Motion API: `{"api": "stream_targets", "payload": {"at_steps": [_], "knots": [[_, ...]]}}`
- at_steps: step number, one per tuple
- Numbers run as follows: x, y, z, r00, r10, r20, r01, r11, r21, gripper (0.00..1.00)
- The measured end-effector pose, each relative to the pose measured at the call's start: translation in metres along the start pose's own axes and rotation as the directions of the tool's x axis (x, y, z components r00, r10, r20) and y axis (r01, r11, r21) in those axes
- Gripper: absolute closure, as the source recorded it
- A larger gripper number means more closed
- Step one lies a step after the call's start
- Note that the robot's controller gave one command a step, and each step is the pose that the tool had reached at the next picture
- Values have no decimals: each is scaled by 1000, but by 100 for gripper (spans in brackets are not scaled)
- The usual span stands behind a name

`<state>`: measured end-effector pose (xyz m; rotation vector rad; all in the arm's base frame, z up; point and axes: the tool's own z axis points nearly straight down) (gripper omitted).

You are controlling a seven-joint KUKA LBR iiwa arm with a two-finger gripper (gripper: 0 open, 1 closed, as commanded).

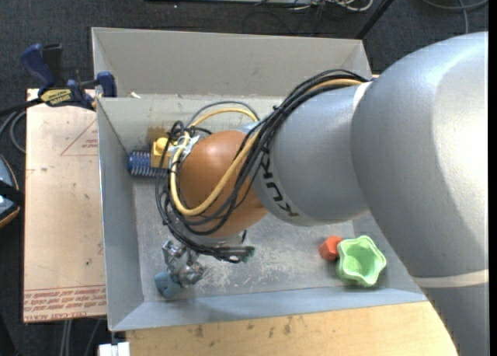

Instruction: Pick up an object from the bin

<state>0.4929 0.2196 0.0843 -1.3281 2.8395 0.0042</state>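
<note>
My gripper (183, 264) reaches down into the bin's near left corner, below the orange cover on the wrist. A small grey-blue thing (165, 285) lies right under it against the front wall, touching or almost touching the gripper's tip. A thin dark green stick-like thing (236, 253) pokes out to the right of the gripper, partly hidden by the cover. Nothing shows as lifted.
A blue ribbed thing (140, 163) and a yellow piece (160, 148) lie by the left wall at the back. A green star-shaped cup (361, 260) and a small orange thing (329, 248) sit at the front right. The arm hides the bin's middle and right.
</note>
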Motion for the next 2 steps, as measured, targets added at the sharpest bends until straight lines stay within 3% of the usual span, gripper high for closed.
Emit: {"api": "stream_targets", "payload": {"at_steps": [1,2], "knots": [[-3,-1,-95,1000,3,3,-3,1000,3,100],[-5,0,-110,1000,6,-3,-6,1000,0,100]]}}
